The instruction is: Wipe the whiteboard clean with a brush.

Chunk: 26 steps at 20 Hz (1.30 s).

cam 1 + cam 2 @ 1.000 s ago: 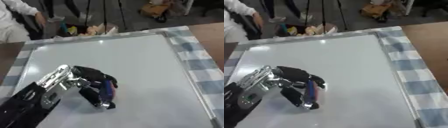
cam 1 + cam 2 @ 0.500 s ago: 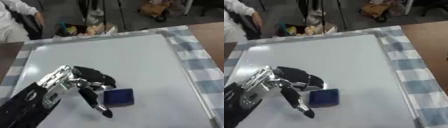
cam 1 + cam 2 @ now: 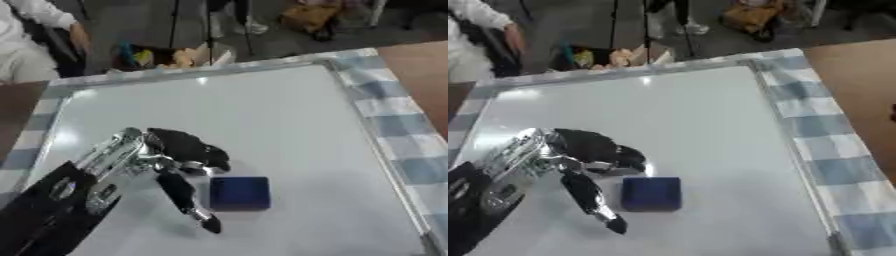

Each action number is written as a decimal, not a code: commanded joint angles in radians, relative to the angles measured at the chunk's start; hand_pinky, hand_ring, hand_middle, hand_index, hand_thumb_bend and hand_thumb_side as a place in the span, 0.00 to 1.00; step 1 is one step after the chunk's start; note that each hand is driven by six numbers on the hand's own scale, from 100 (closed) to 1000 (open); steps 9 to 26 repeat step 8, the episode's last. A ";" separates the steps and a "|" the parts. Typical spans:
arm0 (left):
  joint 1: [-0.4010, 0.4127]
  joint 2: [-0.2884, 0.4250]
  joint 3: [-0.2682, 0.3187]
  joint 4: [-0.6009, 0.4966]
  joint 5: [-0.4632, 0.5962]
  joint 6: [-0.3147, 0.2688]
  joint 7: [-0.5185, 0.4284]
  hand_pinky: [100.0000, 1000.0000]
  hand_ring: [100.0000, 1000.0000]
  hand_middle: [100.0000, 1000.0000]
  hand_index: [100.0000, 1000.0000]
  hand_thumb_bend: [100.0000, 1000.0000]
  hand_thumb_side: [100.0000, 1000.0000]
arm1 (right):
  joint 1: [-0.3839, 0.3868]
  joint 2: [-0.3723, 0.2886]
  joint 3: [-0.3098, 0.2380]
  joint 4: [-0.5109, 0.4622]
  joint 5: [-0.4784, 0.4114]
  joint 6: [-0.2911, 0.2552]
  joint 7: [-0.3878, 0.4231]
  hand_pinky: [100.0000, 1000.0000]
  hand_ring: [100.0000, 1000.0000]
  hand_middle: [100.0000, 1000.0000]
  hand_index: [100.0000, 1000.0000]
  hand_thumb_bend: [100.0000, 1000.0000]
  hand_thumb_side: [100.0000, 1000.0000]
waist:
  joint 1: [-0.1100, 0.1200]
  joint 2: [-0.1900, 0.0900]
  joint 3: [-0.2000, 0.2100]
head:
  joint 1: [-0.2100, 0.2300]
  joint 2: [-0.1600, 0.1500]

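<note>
Left hand (image 3: 175, 157) open, just left of brush (image 3: 239, 193).

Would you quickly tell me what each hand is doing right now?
Left hand: open, holding nothing; the blue brush lies beside it on the whiteboard.
Right hand: not in view.

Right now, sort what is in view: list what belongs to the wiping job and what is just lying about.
For the job:
whiteboard
blue eraser block, lying flat on the board
left hand, beside the block, fingers spread

Lying about:
blue checked cloth under the board
coloured clutter beyond the far edge
</note>
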 commanded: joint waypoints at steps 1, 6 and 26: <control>-0.018 0.014 0.027 -0.041 -0.015 -0.034 -0.038 0.86 1.00 1.00 1.00 0.67 0.95 | -0.005 -0.026 -0.002 -0.015 0.000 -0.001 0.005 0.76 0.79 0.65 0.84 0.00 0.99 | -0.008 -0.015 0.002 | -0.003 0.004; -0.019 0.029 0.057 -0.133 -0.042 -0.017 -0.006 0.81 0.97 0.97 1.00 0.44 1.00 | -0.002 -0.028 -0.002 -0.015 0.001 -0.006 -0.001 0.76 0.79 0.65 0.84 0.00 0.99 | -0.012 -0.018 0.008 | 0.000 0.011; -0.017 0.037 0.083 -0.174 -0.030 0.001 0.018 0.78 0.96 0.95 1.00 0.37 1.00 | 0.004 -0.033 -0.007 -0.015 0.000 -0.014 -0.010 0.76 0.79 0.65 0.84 0.00 0.99 | -0.016 -0.021 0.015 | 0.003 0.018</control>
